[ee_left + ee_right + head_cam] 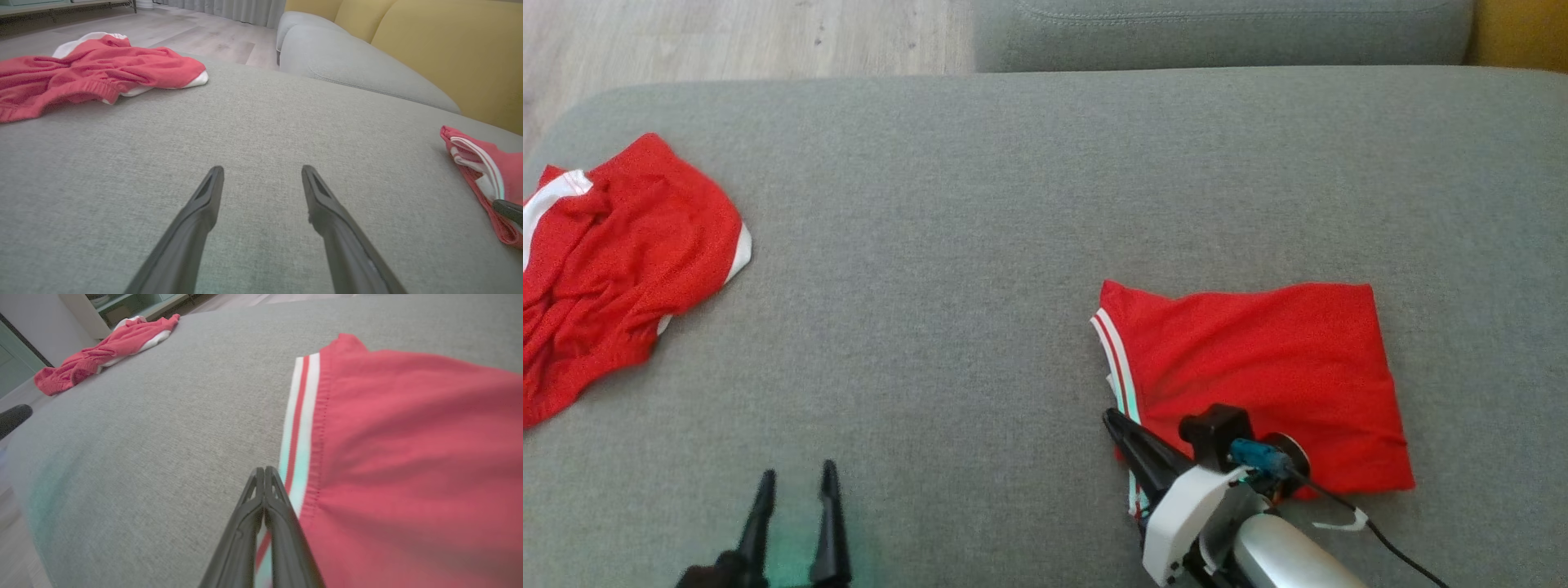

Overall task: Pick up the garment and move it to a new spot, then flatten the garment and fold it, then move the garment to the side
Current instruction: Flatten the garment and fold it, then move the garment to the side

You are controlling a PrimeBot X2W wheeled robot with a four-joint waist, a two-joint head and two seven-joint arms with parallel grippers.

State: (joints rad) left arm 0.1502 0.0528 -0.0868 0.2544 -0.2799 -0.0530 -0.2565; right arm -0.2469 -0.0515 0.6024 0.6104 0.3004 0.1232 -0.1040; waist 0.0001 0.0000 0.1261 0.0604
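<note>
Now the right gripper (264,470) is being clenched at the folded garment (1258,367)'s striped hem (300,428), the left gripper (262,169) being held open.

Soft even daylight; faint shadows; wrist views warp at edges.

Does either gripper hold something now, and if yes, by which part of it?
The right gripper is shut on the folded garment, pinching its striped edge. The left gripper is open and holds nothing.
</note>
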